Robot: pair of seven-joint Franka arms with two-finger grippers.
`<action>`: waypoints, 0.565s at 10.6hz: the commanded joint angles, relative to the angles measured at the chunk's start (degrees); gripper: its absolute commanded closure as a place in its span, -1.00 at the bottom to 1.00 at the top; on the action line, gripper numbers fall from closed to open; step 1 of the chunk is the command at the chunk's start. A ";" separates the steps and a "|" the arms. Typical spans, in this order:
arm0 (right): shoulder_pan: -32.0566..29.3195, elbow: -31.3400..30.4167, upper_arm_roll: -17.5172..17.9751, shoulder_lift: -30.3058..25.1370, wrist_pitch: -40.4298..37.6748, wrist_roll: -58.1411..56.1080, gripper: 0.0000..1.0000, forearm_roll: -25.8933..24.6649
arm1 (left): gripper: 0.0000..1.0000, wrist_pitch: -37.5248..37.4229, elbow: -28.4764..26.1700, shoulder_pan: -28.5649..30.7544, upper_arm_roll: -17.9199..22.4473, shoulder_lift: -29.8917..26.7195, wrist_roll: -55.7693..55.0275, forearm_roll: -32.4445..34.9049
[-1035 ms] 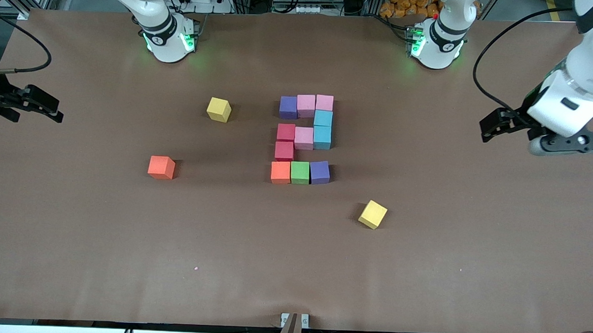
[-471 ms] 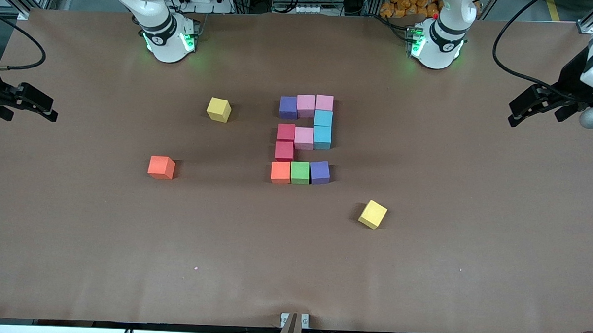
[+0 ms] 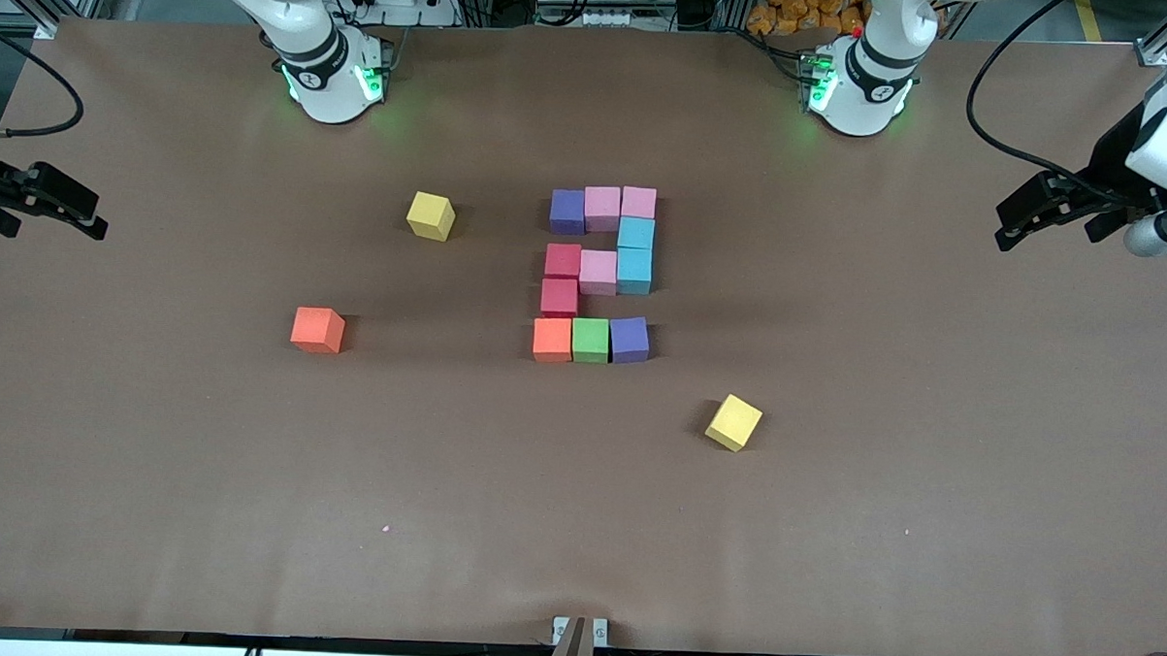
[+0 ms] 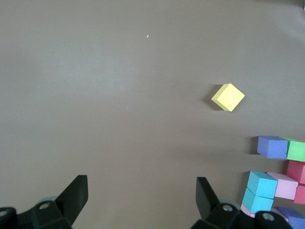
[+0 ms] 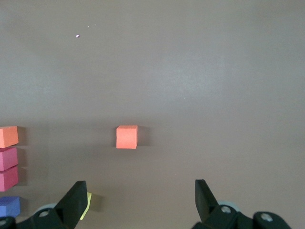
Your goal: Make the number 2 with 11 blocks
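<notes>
Number 2 [image 3: 598,273] sat complete mid-desk, eleven blocks [image 3: 591,339] touching in rows. Left gripper [image 3: 1029,215] hung over left arm's desk edge, fingers spread, empty. Right gripper [image 3: 54,205] hung over right arm's edge, likewise spread, empty. Judgement: nothing left but parking; best kept clear of digit, spare orange cube [image 3: 317,329] and yellow cubes [image 3: 431,215] untouched.

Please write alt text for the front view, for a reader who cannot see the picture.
A blocky number 2 of eleven coloured foam blocks lies mid-table, with a loose orange cube and two yellow cubes apart from it. The left gripper and right gripper wait open, over their own ends of the table.
</notes>
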 commanded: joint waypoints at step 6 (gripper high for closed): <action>-0.21 0.91 0.47 0.25 -0.97 0.51 -1.00 -0.50 | -1.00 -1.90 -1.62 -3.41 0.98 -1.62 1.37 -1.06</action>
